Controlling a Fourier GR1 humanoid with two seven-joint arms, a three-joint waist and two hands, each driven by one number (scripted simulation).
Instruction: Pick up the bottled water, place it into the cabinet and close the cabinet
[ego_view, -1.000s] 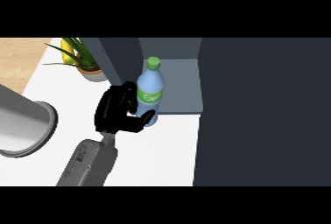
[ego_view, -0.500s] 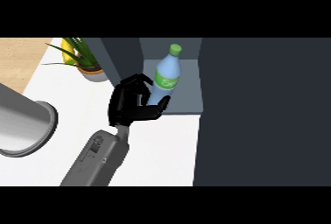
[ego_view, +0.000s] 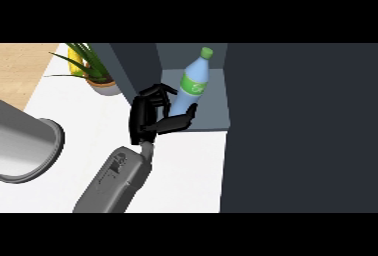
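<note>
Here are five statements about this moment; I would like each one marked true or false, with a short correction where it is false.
1. The hand is curled round the water bottle. True.
2. The bottle has a red cap. False: the cap is green.
3. The bottle is at the open cabinet. True.
4. The potted plant stands to the right of the bottle. False: it stands to its left.
5. Both hands show. False: only one hand shows.

The pale blue bottle (ego_view: 190, 86), green-capped and green-labelled, leans with its top tilted right inside the open grey cabinet (ego_view: 210, 114), its lower end held in a black hand (ego_view: 153, 116).
</note>
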